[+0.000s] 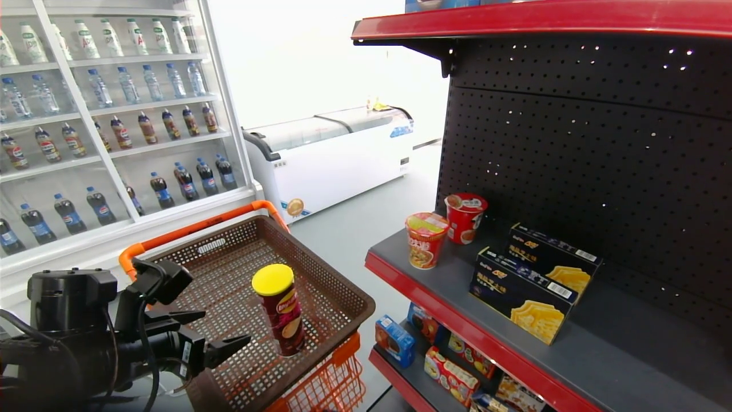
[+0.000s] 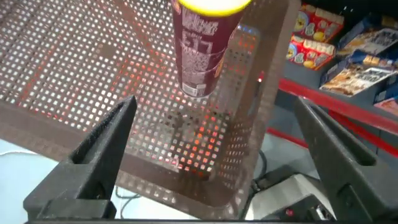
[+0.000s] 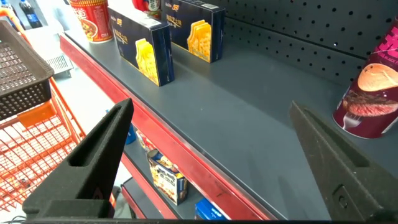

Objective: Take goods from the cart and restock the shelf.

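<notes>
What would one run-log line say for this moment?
left jaws: open, facing can | can: upright in basket, not grasped | right jaws: open, facing shelf

Shelf board (image 3: 249, 124): grey with a red front edge, below the right fingers (image 3: 93, 162).
On it: two dark boxes (image 3: 146, 46) and a noodle cup (image 3: 92, 18) beyond those fingers; a maroon can (image 3: 367, 93) near one finger.
Cart basket (image 2: 62, 62): chips can (image 2: 199, 50) upright, just beyond the left fingers (image 2: 106, 143).

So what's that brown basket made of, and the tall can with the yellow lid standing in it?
The brown basket looks like moulded plastic with a matt finish, since it has a neat grid of little holes all over. The tall can is probably cardboard under a glossy printed wrap; it shines a bit, but I can't be sure. Its yellow lid looks like smooth plastic.
</notes>
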You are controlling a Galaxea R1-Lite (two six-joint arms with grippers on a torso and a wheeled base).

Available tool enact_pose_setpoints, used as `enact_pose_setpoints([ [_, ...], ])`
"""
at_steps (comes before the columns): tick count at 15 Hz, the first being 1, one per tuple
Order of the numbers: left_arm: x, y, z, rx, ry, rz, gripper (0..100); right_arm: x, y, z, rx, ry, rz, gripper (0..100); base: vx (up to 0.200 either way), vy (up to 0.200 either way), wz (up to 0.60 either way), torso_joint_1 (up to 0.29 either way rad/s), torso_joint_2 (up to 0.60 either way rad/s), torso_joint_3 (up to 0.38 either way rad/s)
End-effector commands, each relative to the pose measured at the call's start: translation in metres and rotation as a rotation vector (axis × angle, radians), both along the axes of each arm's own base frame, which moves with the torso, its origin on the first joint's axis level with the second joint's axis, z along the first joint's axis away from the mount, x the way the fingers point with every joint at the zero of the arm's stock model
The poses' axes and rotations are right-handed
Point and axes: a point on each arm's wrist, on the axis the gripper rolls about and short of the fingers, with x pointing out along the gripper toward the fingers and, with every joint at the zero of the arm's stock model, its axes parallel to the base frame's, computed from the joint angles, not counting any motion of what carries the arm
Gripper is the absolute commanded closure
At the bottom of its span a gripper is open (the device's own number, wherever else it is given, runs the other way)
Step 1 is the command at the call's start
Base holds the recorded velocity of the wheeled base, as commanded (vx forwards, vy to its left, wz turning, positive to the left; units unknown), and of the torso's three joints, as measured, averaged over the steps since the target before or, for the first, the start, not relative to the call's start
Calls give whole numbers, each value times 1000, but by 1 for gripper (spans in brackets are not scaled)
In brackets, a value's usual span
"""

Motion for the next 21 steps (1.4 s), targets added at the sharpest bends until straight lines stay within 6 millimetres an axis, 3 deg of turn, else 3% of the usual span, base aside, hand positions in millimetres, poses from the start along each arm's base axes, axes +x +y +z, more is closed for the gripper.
enact_pose_setpoints([
  [1, 10, 2, -15, 5, 47, 2, 0, 0, 0, 0, 0, 1, 0, 0, 0, 0, 0, 0, 0, 0],
  [13, 34, 5, -17, -14, -11, -16, 0, 0, 0, 0, 0, 1, 0, 0, 0, 0, 0, 0, 0, 0],
  [21, 71, 1, -37, -40, -91, -63, 0, 0, 0, 0, 0, 1, 0, 0, 0, 0, 0, 0, 0, 0],
])
